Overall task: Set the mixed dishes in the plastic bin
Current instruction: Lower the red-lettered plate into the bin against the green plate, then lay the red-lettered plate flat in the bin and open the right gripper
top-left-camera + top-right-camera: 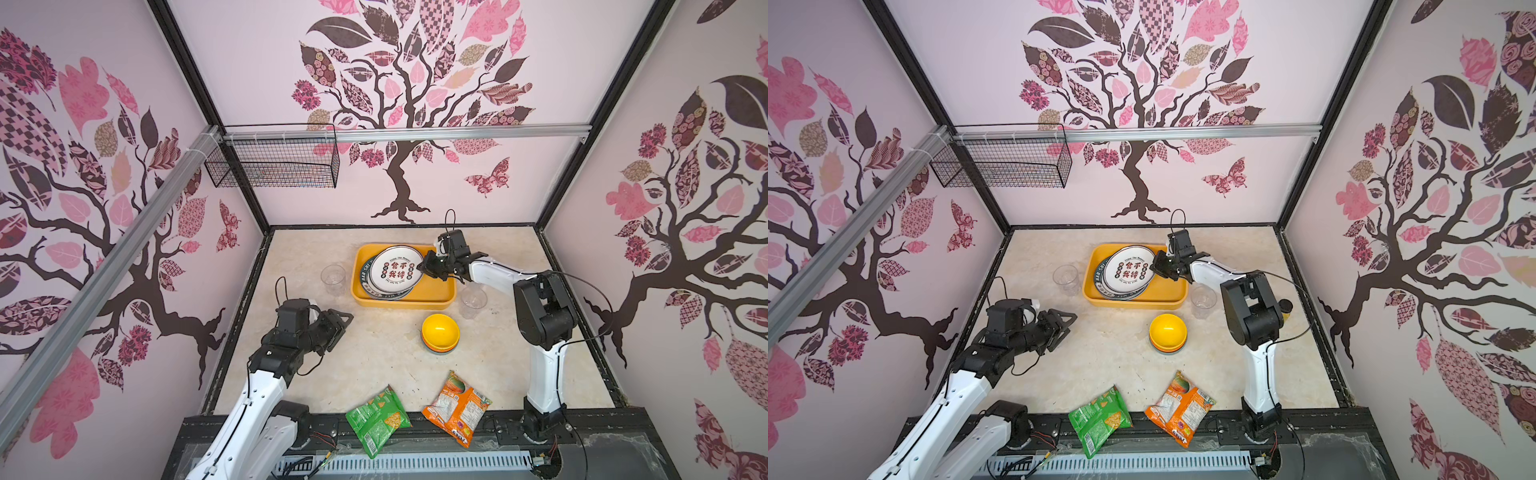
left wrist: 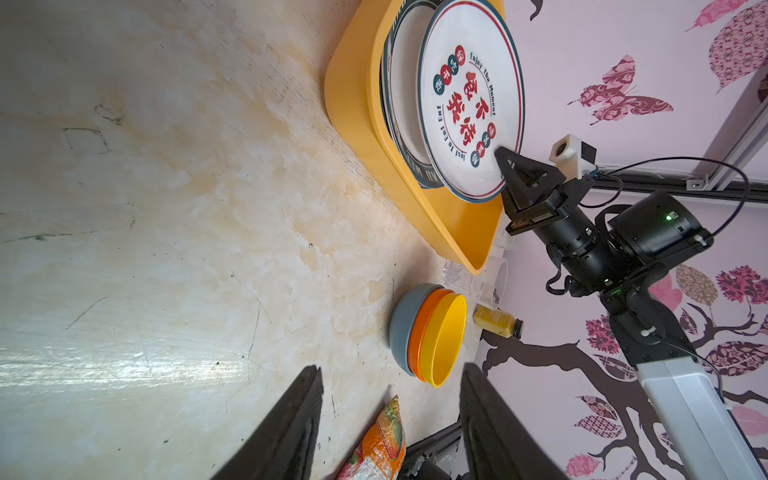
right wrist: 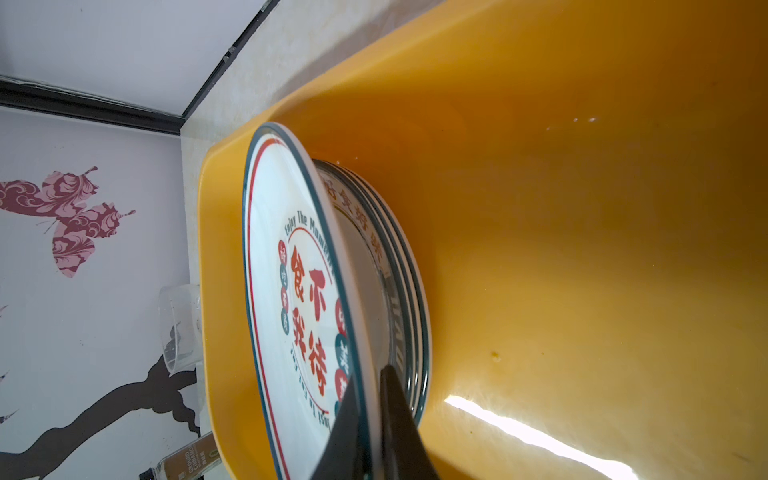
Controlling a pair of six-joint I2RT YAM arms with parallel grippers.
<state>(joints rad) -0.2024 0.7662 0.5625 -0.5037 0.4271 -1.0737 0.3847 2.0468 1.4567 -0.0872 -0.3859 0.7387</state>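
In front of the plastic bin (image 1: 415, 305) the left gripper (image 1: 340, 328) hangs open and empty, the stacked bowls (image 1: 440, 332), a clear cup (image 1: 333, 278) and a second cup (image 1: 473, 300) beside the bin wait outside, and inside it the right gripper (image 1: 424, 268) pinches the rim of the tilted top plate (image 1: 395, 268) over the other plates (image 1: 384, 296) lying there.

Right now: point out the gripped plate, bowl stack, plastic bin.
gripped plate (image 1: 394, 269): a top view, printed centre.
bowl stack (image 1: 440, 329): a top view, yellow top bowl.
plastic bin (image 1: 436, 289): a top view, bare floor.

Pink tree-print walls (image 1: 582, 62); marbled beige floor (image 1: 374, 365); wire basket (image 1: 274, 164) on rail (image 1: 415, 134).
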